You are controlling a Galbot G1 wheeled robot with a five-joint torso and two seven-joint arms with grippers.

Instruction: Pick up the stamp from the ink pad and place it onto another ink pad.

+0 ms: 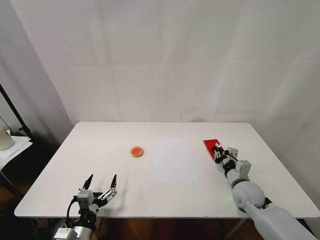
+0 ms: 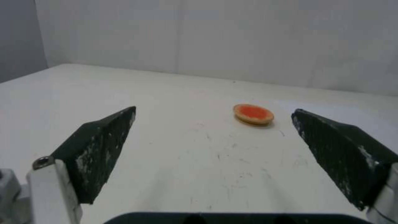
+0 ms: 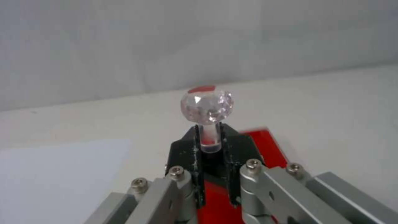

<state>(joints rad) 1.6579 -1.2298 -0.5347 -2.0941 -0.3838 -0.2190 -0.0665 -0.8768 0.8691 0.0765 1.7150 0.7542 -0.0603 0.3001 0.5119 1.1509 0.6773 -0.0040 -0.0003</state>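
Upright, stamp knob-up over ink pad, right claw clamping its stem, left claw apart

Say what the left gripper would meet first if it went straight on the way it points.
Likely nothing soon: the open left gripper points up the bare table. The round pad lies ahead, nearer its right finger, perhaps just off the line; depth is unclear.

A white tabletop with rounded corners stands against a white fabric backdrop (creased in soft vertical folds). Beyond its left edge a black stand pole leans, with stacked white papers above dark wooden floor.
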